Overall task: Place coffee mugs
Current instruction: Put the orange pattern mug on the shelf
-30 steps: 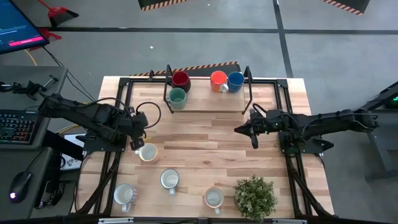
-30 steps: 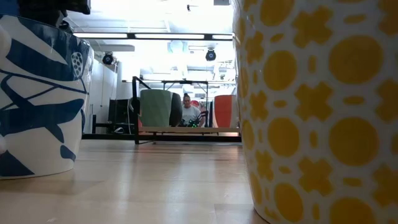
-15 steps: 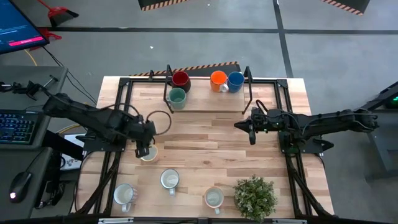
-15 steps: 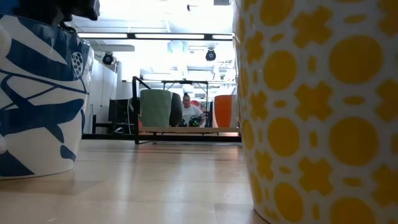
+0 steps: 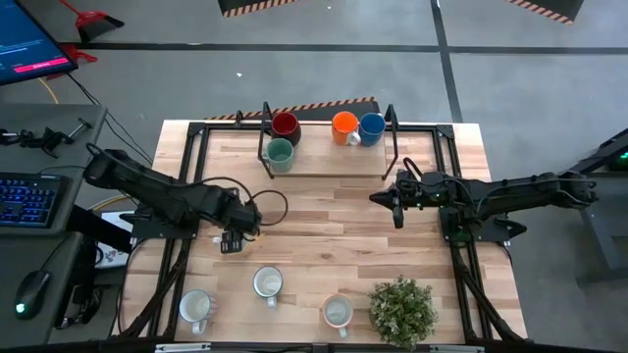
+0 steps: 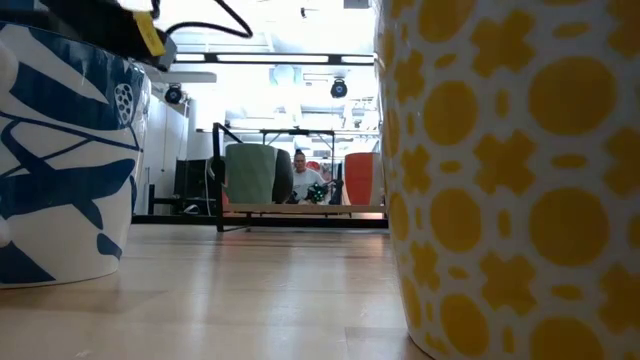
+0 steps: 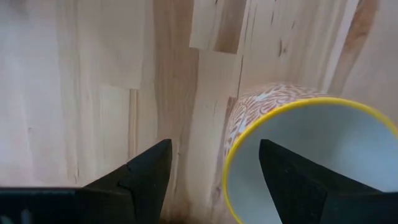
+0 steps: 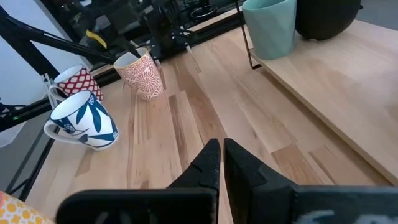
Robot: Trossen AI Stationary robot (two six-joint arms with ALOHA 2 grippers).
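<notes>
My left gripper (image 5: 233,241) hangs open, pointing down, over a cream mug with an orange pattern and a yellow rim (image 7: 292,124), which stands upright on the table at the left. One finger (image 7: 146,174) is outside the mug's wall and the other (image 7: 298,180) is over its hollow; I see no touch. The right wrist view shows this mug (image 8: 143,74) below the left arm. My right gripper (image 5: 394,208) waits shut above the table's middle right. Dark red (image 5: 285,125), teal (image 5: 279,155), orange (image 5: 343,127) and blue (image 5: 372,127) mugs stand on the far shelf.
Three pale mugs (image 5: 196,306) (image 5: 268,283) (image 5: 338,312) and a potted plant (image 5: 402,310) stand along the near edge. The raised shelf (image 5: 324,169) with its black frame spans the far side. Bare wood lies between the arms. A person (image 6: 300,182) sits beyond the table.
My left gripper has moved toward the table's right and near edges and come down over the patterned mug, rolling a little on the way. From above, it now covers the mug. The mug has stayed where it was.
</notes>
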